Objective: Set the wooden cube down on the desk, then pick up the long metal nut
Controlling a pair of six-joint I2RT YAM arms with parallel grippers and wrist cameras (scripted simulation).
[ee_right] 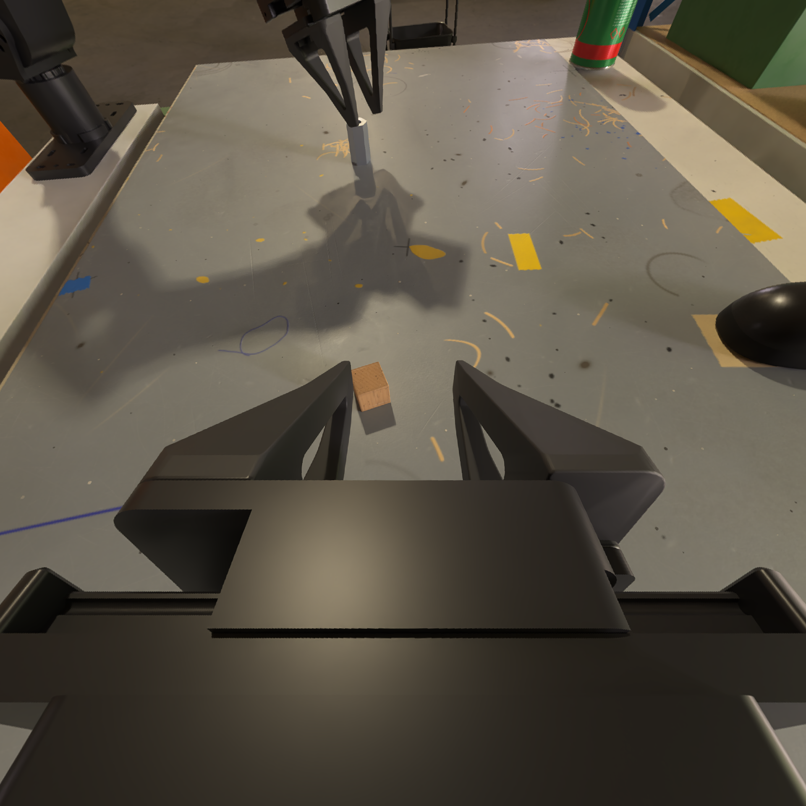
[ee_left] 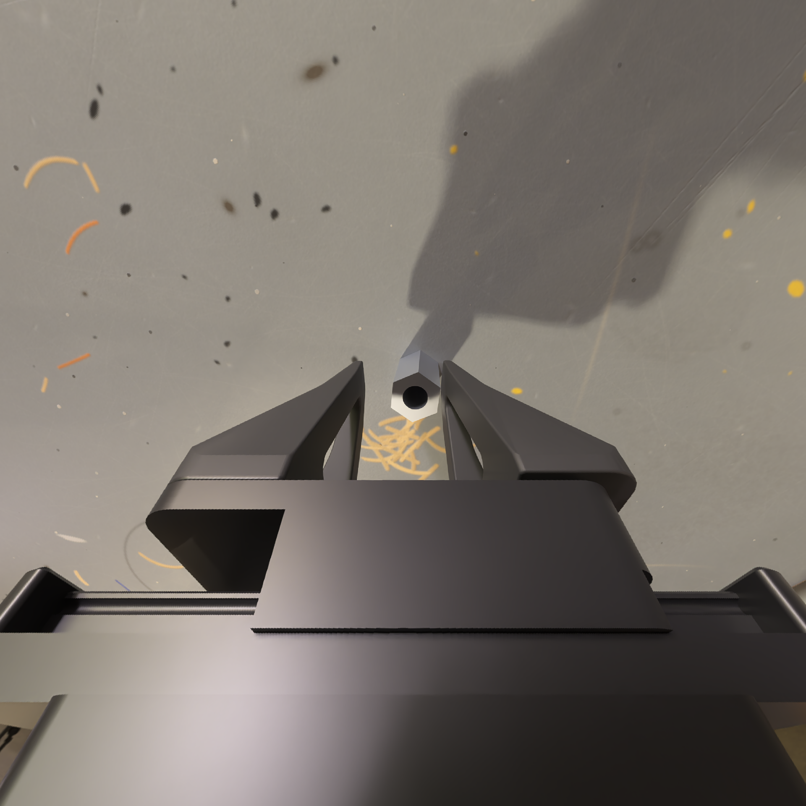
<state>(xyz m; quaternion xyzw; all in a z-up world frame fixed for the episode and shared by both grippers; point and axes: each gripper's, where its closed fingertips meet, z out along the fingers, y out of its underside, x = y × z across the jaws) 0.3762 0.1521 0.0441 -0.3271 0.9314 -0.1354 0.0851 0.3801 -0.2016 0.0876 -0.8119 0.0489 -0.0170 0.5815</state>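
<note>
The long metal nut (ee_right: 361,144) is seen standing upright on the grey, paint-flecked desk (ee_right: 218,209), its lower end resting on the surface and its upper end framed by the fingertips of the left gripper (ee_right: 363,114), which is pointed straight down from above. In the left wrist view the nut (ee_left: 414,388) is looked at end-on, its hexagonal face and dark bore set between the two dark fingers (ee_left: 349,405); the left gripper (ee_left: 403,370) is drawn narrow around it, the finger on the picture's right appearing to touch the nut while a slim gap is left on the other side, so a firm pinch cannot be confirmed. A broad shadow of the arm is cast across the desk beyond the nut, and a scribble of orange marks (ee_left: 399,445) is seen on the surface between the fingers. In the right wrist view the wooden cube (ee_right: 370,386) is found set on the desk, just beside the tip of the picture-left finger (ee_right: 336,401) of the right gripper (ee_right: 403,375), whose jaws are spread wide and hold nothing. A black rounded object (ee_right: 767,327) is seen at the right edge of the desk on a tan patch, and a red and green can (ee_right: 599,35) is stood at the far right corner.
</note>
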